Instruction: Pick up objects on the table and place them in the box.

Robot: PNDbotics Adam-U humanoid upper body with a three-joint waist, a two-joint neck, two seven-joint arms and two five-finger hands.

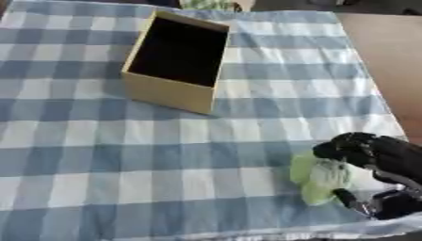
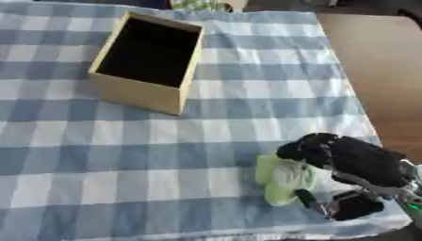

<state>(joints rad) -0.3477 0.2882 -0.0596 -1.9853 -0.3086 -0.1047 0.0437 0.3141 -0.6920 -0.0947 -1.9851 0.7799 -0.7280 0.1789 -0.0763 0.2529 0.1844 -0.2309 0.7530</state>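
Where the blue-and-white checked cloth (image 1: 148, 155) runs toward its near right corner, my right hand (image 2: 350, 162) lies over a pale green object (image 2: 284, 179), soft-looking and crumpled. My fingers (image 2: 309, 146) are curled down over its far right side and my thumb (image 2: 312, 201) comes in from the near side, so the hand is spread wide around it; the green thing bulges out to the left of my palm and rests on the cloth. I cannot tell what the object is beyond its colour and lumpy shape. The box (image 1: 177, 61), tan outside and dark inside, stands open-topped on the far part of the cloth, well apart from my hand. Bare brown table (image 2: 371, 70) shows to the right of the cloth.
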